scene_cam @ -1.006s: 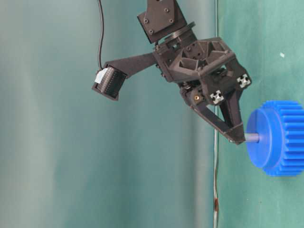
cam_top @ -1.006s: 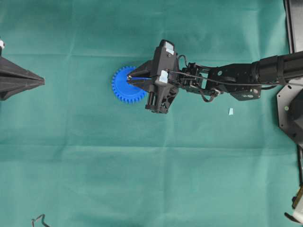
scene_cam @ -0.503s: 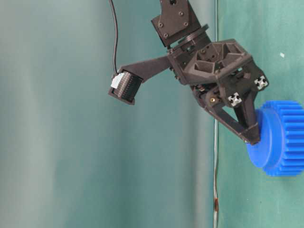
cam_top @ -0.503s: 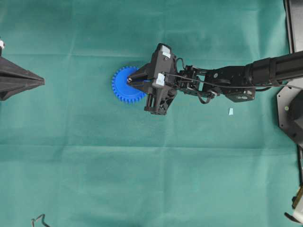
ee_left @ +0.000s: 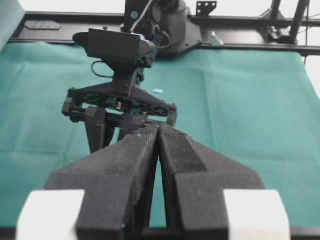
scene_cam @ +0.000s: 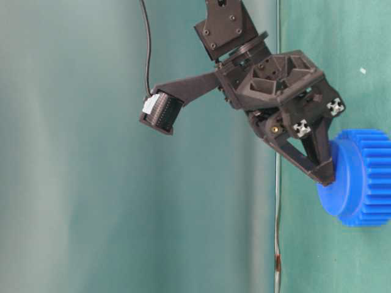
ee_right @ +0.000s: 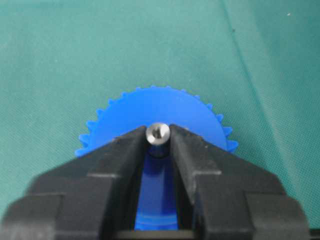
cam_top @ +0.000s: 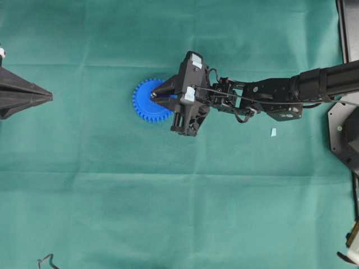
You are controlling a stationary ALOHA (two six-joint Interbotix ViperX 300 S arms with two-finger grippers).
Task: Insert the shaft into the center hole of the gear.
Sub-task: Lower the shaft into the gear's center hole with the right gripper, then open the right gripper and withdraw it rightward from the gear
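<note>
The blue gear (cam_top: 143, 106) lies flat on the green cloth. My right gripper (cam_top: 154, 96) stands over its middle, fingertips down against the gear's raised hub (scene_cam: 342, 183). In the right wrist view the silvery shaft (ee_right: 158, 133) stands end-on between the two fingertips, which touch it on both sides, with the gear (ee_right: 150, 107) behind it. The center hole is hidden by the shaft and fingers. My left gripper (cam_top: 50, 97) rests at the far left, shut and empty (ee_left: 159, 126), well apart from the gear.
A small pale blue scrap (cam_top: 273, 132) lies on the cloth just below the right arm in the overhead view. A black frame (cam_top: 348, 33) runs along the right edge. A cable end (cam_top: 47, 260) shows at the bottom left.
Over the last second the right gripper went down onto the gear, and the stretch of shaft seen between fingertips and hub has gone into the gear. The left arm has not moved.
</note>
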